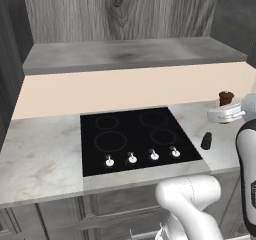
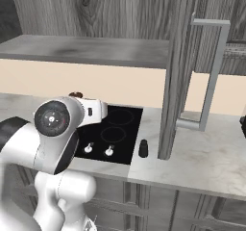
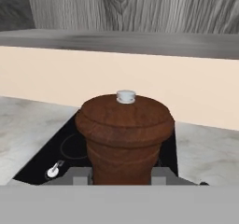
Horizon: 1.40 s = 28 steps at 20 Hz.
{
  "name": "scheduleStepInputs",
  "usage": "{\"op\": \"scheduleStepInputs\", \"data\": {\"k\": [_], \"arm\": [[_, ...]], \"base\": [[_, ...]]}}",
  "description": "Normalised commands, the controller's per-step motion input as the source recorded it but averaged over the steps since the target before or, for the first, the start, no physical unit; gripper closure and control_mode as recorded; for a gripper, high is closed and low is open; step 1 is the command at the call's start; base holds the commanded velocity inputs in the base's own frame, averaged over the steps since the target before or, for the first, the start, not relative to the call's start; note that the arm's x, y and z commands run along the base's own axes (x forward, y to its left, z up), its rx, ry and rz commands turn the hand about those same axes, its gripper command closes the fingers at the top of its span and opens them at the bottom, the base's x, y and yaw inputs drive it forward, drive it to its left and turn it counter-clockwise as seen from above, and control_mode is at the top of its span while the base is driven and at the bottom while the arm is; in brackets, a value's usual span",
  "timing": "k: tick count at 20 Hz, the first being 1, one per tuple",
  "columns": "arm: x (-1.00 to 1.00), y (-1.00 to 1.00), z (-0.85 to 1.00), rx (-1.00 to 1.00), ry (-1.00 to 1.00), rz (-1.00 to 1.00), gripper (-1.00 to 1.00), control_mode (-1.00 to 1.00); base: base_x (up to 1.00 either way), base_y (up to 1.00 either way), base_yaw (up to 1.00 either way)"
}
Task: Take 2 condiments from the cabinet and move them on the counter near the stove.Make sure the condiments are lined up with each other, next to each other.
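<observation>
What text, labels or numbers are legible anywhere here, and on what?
None readable in any view.
Brown wooden shaker, clamped in the hand: plain wood, white cap, no label.
Black shaker on the counter: no visible label.
Stove knobs: no markings legible, too small to tell.
Round dark disc on the arm joint: faint dots and ring pattern, no characters legible.

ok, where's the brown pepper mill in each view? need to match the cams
Left base view: brown pepper mill at far right, above the counter, right of the stove.
Right base view: only its top peeks over the arm, left of centre.
Hand view: centre, large, between the gripper fingers.
Shared landmark: the stove's silver knobs.
</observation>
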Motion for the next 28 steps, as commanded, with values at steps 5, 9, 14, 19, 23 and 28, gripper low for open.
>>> {"op": "scheduleStepInputs", "data": {"k": [5, 9, 14, 19, 23, 28], "arm": [[-0.03, -0.25, -0.22, 0.0, 0.0, 0.0, 1.0, -1.0], [-0.03, -0.24, -0.3, 0.0, 0.0, 0.0, 1.0, -1.0], [-0.01, -0.15, -0.35, -0.01, 0.0, 0.0, 1.0, -1.0], [0.0, -0.01, -0.45, -0.01, 0.0, 0.0, 1.0, -1.0], [0.0, 0.0, -0.43, 0.0, 0.0, 0.0, 1.0, -1.0], [0.0, 0.0, -0.37, 0.0, 0.0, 0.0, 1.0, -1.0]], "base": [[0.0, 0.0, 0.0], [0.0, 0.0, 0.0], [0.0, 0.0, 0.0], [0.0, 0.0, 0.0], [0.0, 0.0, 0.0], [0.0, 0.0, 0.0]]}}
